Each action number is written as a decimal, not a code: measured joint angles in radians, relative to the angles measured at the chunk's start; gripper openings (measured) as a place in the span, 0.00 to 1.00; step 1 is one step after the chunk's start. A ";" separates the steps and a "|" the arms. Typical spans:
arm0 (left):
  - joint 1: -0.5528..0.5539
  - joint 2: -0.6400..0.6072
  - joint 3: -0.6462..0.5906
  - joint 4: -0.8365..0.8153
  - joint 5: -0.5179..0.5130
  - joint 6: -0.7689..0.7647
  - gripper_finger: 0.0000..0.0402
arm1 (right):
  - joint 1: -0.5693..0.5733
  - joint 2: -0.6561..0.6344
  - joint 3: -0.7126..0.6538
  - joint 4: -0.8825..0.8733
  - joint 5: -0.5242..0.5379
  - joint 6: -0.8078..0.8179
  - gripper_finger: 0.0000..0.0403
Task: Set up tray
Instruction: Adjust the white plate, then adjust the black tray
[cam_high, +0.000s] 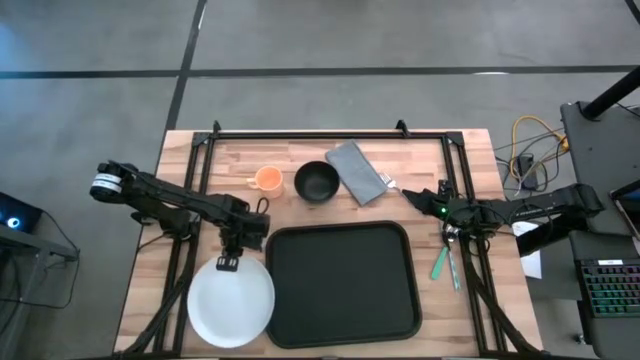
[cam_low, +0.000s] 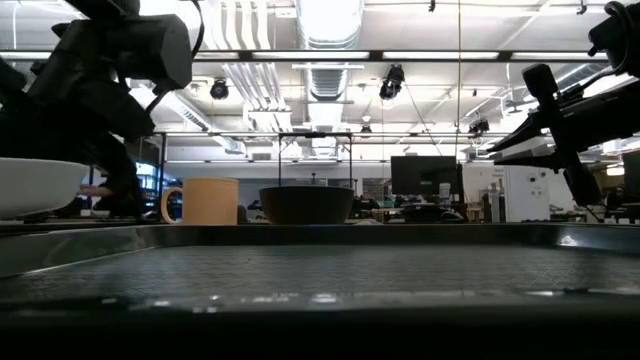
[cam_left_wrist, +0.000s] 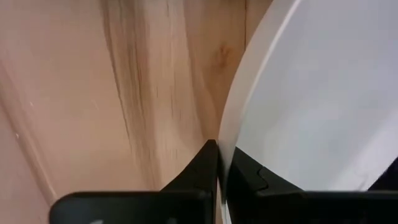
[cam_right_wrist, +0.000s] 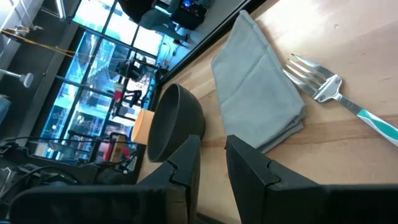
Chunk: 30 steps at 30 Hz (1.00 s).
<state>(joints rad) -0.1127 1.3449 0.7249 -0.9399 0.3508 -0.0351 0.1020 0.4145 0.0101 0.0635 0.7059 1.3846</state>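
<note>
High view: tray (cam_high: 342, 285) lies flat on the wooden counter (cam_high: 300, 150), near the front edge, roughly centred. White plate (cam_high: 231, 300) sits just left of it, rim close to the tray's left side; can't tell if they touch. Left hand (cam_high: 228, 263) is at the plate's back edge. Left wrist view: its fingers (cam_left_wrist: 205, 168) are clamped on the plate's rim (cam_left_wrist: 311, 93), one finger each side of the thin white edge, w/ bare wood beside it.

Behind the tray: orange mug (cam_high: 267, 179), black bowl (cam_high: 317, 182) just right of it, grey napkin (cam_high: 356, 172) right of the bowl, lying at an angle. A fork (cam_high: 393, 185) rests w/ its tines at the napkin's right edge. Green-handled cutlery (cam_high: 440, 262) lies right of the tray, apart from it.

Right hand (cam_high: 418, 199) hovers over the counter's back right part, near the fork, holding nothing. Right wrist view: its fingers (cam_right_wrist: 186, 165) stand apart w/ a narrow gap, aimed twd the bowl (cam_right_wrist: 177, 121) and napkin (cam_right_wrist: 258, 93).

Low view: tray rim (cam_low: 320, 235) fills the foreground; mug, bowl behind it.
</note>
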 joint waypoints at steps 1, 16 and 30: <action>0.000 0.000 -0.002 -0.011 -0.020 0.000 0.00 | 0.000 0.000 0.000 0.000 0.000 0.000 0.17; 0.001 -0.005 0.062 -0.019 -0.174 -0.056 0.29 | 0.000 0.002 0.000 0.000 0.001 0.000 0.17; 0.013 0.005 0.104 0.084 -0.435 -0.009 0.36 | 0.000 0.002 0.000 0.000 0.001 0.000 0.17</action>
<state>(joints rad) -0.0994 1.3502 0.8289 -0.8554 -0.0846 -0.0441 0.1020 0.4160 0.0097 0.0631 0.7071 1.3850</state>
